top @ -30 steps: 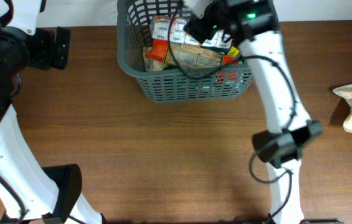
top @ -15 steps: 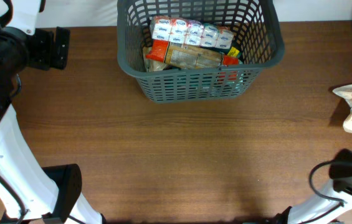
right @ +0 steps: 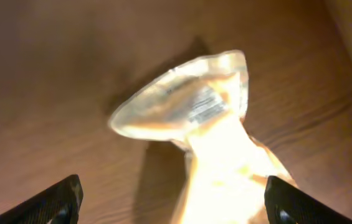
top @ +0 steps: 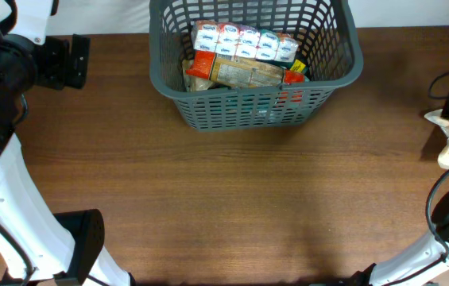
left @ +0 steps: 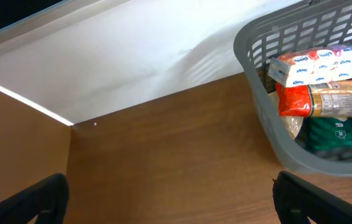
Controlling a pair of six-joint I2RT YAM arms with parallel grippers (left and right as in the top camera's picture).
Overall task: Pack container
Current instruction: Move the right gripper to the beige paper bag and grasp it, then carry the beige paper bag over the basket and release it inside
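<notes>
Basket (top: 248, 111) sits mid far edge. R gripper (right: 174, 202) wide apart over the clear bag (right: 207, 118) at the right edge; L gripper (left: 169, 199) wide too. It's floppy, so a bad pinch could let it slip.

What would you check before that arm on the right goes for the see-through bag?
1. Right gripper open: ok, fingers spread wide.
2. See-through bag under it, between the fingers: ok.
3. Bag clear of other things: ok, alone on the table.
4. Room left in the container: cannot tell; packets already lie inside.
5. Left gripper out of the way: ok, open, beside the container.
</notes>
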